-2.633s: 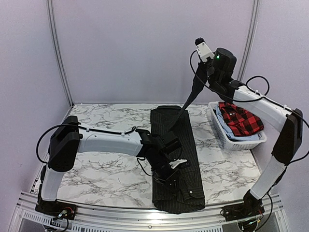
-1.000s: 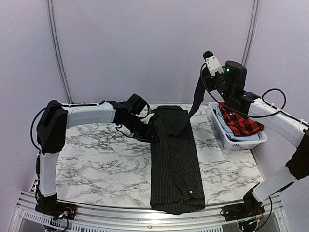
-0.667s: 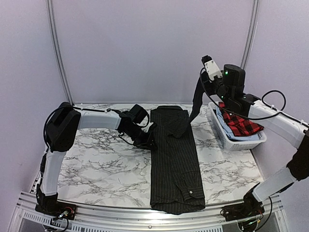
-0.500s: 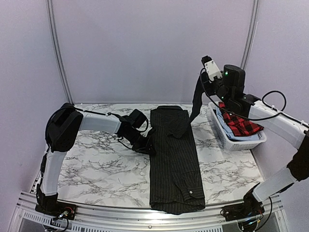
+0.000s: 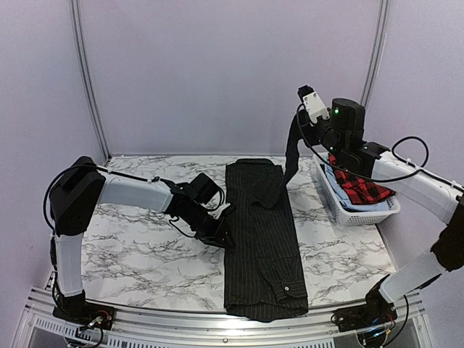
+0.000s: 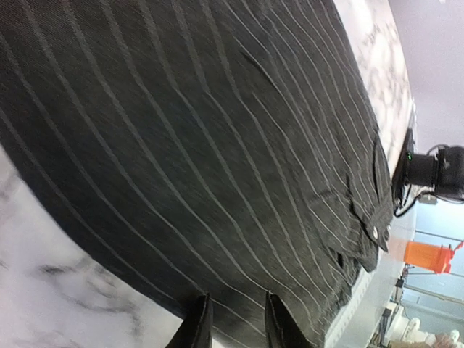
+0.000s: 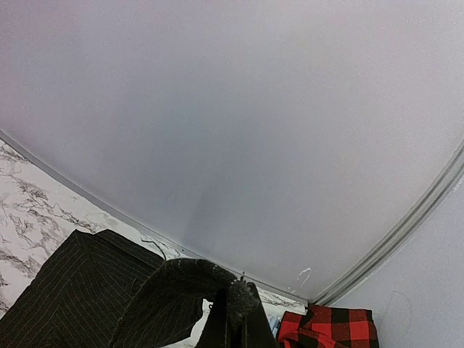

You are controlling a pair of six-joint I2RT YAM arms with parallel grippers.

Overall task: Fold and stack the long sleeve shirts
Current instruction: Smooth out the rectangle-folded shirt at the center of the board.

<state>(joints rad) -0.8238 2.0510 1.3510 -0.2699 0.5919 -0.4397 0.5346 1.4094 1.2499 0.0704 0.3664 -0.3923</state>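
A black pinstriped long sleeve shirt [image 5: 261,239] lies lengthwise down the middle of the marble table [image 5: 138,254]. My right gripper [image 5: 297,134] is raised above the shirt's far right corner, shut on one sleeve [image 5: 291,156], which hangs slack down to the body. In the right wrist view the closed gripper [image 7: 233,315] pinches the sleeve [image 7: 167,290] bunched at its tip. My left gripper [image 5: 226,235] sits low at the shirt's left edge; in its wrist view the gripper [image 6: 235,322] stands narrowly open over the flat cloth [image 6: 217,145]. A red-and-black checked shirt [image 5: 360,183] lies in the basket.
The white lattice basket [image 5: 362,216] stands at the table's right side, holding a pale blue garment [image 5: 335,180] under the checked shirt [image 7: 333,326]. A buttoned cuff [image 5: 286,288] lies at the shirt's near end. The metal rail [image 5: 145,326] runs along the near edge.
My left gripper slid from over the shirt to its left edge. The right gripper, still holding the sleeve, came down lower.
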